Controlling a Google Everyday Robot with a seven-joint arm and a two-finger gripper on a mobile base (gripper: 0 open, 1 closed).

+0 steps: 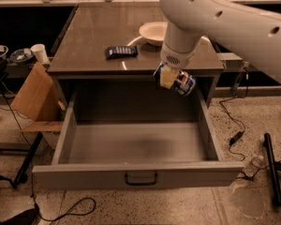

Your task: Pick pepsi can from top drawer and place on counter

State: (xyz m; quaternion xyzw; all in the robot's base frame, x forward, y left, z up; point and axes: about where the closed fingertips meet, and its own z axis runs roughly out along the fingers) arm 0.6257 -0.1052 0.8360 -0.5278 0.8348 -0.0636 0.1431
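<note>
From the left of the fingers (pixel 166 77) across, you had three hazards.

- **Packet:** Up and well to the left lay the flat dark packet (pixel 121 52) on the counter (pixel 98 36). A set-down that drifted that way could have put the can on it and left it rocking.
- **Bowl:** Above the fingers and a little left sat the pale bowl (pixel 154 32). It was near enough that a straight carry forward could have nudged it with the can or the wrist.
- **Counter edge:** Just behind the fingers ran the counter's front edge, which seemed to be at about the can's height. Moving in without more lift, you could have clipped the edge and knocked the can down into the top drawer (pixel 131 144), open below the fingers.

The gripper (pixel 175 80) hung under the white arm, above the drawer's back right part. Its fingers were closed to the can's width and pinched the pepsi can (pixel 184 83). One pale pad showed against the can's left side, and the other was hidden behind it. The can stuck out to the right of that pad, tilted, clear of the drawer floor and touching nothing else. With the can slanted like that, I judged that a jolt could have let it slip.
</note>
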